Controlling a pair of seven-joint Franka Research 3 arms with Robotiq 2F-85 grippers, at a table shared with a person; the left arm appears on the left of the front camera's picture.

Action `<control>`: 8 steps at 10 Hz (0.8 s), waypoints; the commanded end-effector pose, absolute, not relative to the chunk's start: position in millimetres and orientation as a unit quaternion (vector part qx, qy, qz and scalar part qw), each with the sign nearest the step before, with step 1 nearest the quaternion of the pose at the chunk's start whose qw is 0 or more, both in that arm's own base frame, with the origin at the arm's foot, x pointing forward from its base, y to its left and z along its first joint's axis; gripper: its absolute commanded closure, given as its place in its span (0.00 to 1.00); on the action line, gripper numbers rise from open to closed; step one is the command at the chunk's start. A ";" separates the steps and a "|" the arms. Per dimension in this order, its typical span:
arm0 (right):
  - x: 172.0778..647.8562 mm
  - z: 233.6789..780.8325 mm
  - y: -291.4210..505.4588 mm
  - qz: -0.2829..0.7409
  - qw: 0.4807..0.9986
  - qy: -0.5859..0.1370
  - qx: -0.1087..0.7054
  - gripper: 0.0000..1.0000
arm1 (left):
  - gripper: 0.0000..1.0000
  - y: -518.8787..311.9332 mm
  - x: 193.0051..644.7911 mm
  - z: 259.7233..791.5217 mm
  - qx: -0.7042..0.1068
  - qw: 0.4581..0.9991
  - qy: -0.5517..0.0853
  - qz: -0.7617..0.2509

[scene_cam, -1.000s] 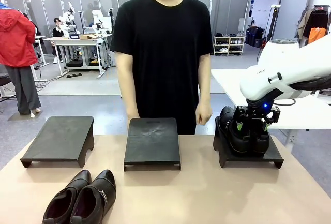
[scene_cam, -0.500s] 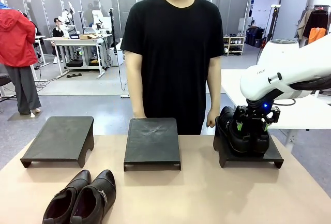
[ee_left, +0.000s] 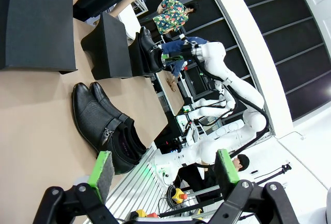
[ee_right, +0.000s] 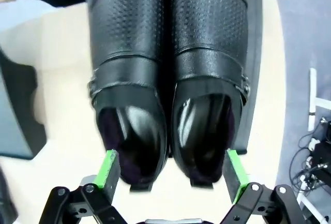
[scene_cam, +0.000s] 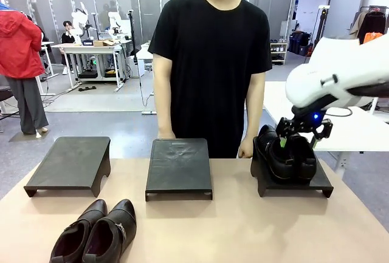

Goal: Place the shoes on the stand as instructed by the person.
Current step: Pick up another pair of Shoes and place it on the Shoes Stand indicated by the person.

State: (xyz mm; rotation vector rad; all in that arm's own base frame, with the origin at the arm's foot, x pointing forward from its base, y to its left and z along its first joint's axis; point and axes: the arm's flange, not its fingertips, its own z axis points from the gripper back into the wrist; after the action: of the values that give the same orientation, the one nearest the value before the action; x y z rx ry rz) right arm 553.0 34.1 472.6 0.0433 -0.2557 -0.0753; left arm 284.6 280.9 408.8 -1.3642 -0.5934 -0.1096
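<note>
One pair of glossy black shoes stands side by side on the right stand. My right gripper hovers just above them, open and clear of the leather. From the right wrist, the same strapped pair lies below the open gripper, heels towards the green pads. A second pair with a silver buckle lies on the table at the front left, ahead of my open left gripper. The person stands behind the middle stand.
The left stand and the middle stand are bare. The person's hand rests close to the right stand's left corner. A figure in a red jacket stands far off at the left. The tan table stretches in front.
My right gripper has lifted off the shoes on the right stand, which stay in place. The person has shifted to picture right, both hands still hanging by the table's far edge.
</note>
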 end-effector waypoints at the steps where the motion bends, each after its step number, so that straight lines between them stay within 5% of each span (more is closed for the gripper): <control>1: 521.7 508.3 17.1 -0.018 0.991 -0.115 0.067 0.00 | 0.00 280.8 282.6 411.1 -0.623 0.730 -0.275 -0.056; 8: 405.0 509.5 -95.9 0.013 0.946 -0.047 0.322 0.00 | 0.00 280.8 282.6 411.1 -0.623 0.730 -0.275 -0.056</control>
State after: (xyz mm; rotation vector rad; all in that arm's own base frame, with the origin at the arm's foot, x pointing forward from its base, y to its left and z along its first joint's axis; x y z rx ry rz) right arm 421.1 -80.3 514.9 0.5454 -0.1021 0.0201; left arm 284.7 280.9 408.7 -1.3645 -0.5930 -0.1095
